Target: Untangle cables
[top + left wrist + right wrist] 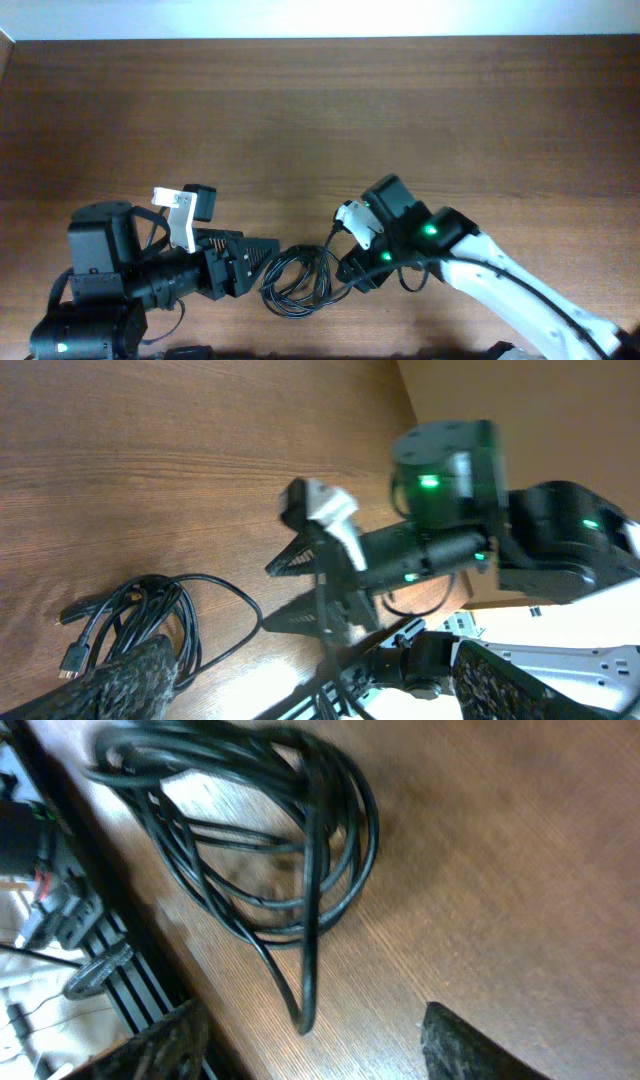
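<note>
The cables (300,282) lie as one loose coil of thin black cord on the brown table near its front edge. In the left wrist view the coil (140,615) sits at lower left, with small plug tips (72,657) at its left end. My left gripper (268,266) is open just left of the coil, one finger touching or overlapping the cords (320,695). My right gripper (346,272) is open just right of the coil. In the right wrist view (320,1045) a loop end of the coil (262,830) reaches down between the fingers, ungripped.
The wooden table (320,110) stretches away behind both arms. Its front edge (150,920) runs close beside the coil, with stands and wires below it. The right arm's white link (520,295) crosses the lower right. The two grippers face each other closely.
</note>
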Robot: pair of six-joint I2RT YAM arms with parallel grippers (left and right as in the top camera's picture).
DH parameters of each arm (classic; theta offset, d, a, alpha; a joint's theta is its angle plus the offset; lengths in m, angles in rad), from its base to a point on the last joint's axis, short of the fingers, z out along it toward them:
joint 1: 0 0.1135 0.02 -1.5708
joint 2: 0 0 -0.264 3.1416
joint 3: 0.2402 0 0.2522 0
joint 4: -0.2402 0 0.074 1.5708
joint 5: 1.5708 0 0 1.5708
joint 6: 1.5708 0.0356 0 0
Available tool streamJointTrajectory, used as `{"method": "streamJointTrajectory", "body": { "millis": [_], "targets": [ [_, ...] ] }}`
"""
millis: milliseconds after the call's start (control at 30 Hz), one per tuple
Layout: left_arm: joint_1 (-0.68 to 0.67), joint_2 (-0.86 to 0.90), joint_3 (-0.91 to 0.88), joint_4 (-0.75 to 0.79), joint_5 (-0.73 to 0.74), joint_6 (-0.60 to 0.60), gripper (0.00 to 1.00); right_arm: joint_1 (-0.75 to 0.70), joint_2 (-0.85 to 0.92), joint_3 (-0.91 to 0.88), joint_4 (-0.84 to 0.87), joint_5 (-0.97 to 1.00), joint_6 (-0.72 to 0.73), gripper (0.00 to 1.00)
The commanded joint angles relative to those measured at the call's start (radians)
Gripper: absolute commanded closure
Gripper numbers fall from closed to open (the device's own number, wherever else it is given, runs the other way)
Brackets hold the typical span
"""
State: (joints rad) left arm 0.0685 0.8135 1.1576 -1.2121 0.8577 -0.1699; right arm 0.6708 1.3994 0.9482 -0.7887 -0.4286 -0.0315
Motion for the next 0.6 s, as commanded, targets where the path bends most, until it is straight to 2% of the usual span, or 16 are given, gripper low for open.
{"method": "streamJointTrajectory", "body": {
  "millis": [0,33,67,167,300,433,567],
  "targets": [
    [0.0,0.001,0.008,0.003,0.011,-0.001,0.1,-0.003,0.152,0.0,-0.004,-0.084,-0.013,0.47],
    [0.0,0.001,0.008,0.007,0.011,-0.001,0.1,-0.004,0.205,0.0,-0.004,-0.122,-0.013,0.89],
    [0.0,0.001,0.008,0.008,0.011,-0.001,0.1,-0.004,0.236,0.0,-0.005,-0.142,-0.013,0.96],
    [0.0,0.001,0.008,0.024,0.011,-0.001,0.1,-0.004,0.25,0.0,0.016,-0.223,-0.013,0.96],
    [0.0,0.001,0.008,0.026,0.011,-0.001,0.06,-0.005,0.161,0.048,0.059,-0.31,-0.013,0.96],
    [0.0,0.001,0.008,0.025,0.011,-0.001,0.05,-0.005,0.008,0.235,0.059,-0.323,-0.011,0.96],
    [0.0,0.001,0.008,0.026,0.01,-0.001,0.05,-0.005,-0.095,0.424,0.061,-0.32,0.075,0.96]
  ]
}}
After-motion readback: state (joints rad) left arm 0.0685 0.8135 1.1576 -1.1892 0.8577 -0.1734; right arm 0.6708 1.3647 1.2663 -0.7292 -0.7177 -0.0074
